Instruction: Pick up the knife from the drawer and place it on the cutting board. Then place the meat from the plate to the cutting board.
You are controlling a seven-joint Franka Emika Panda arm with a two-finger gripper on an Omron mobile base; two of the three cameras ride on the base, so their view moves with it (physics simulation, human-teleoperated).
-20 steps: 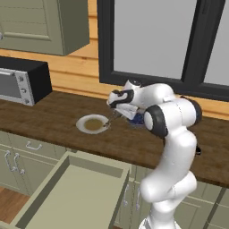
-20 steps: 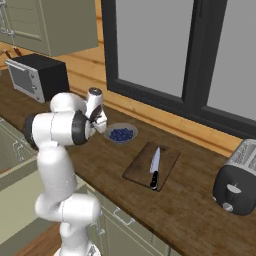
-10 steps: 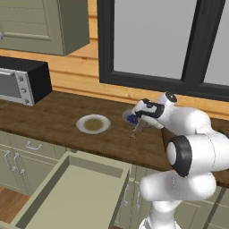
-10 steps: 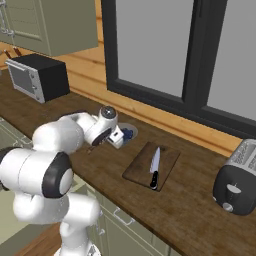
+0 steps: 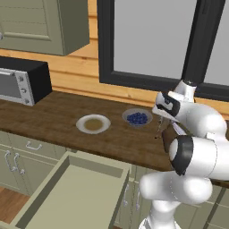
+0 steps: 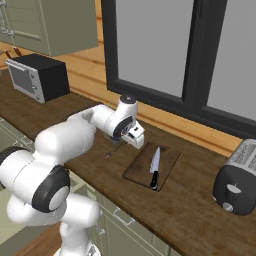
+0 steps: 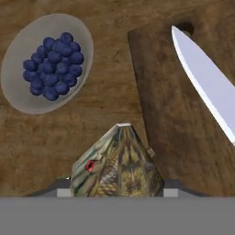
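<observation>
I see my gripper (image 7: 117, 186) clamped on what looks like the meat (image 7: 118, 163), hanging by the cutting board's (image 7: 174, 119) left edge; knife (image 7: 206, 82) lies there. It has swung right from the plate (image 5: 93, 124).

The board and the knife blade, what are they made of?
The board looks like dark brown wood with a matte finish: faint grain streaks run along it. The knife blade looks like smooth pale grey metal, plain and even; in the right base view its handle looks dark, and its material is unclear.
</observation>
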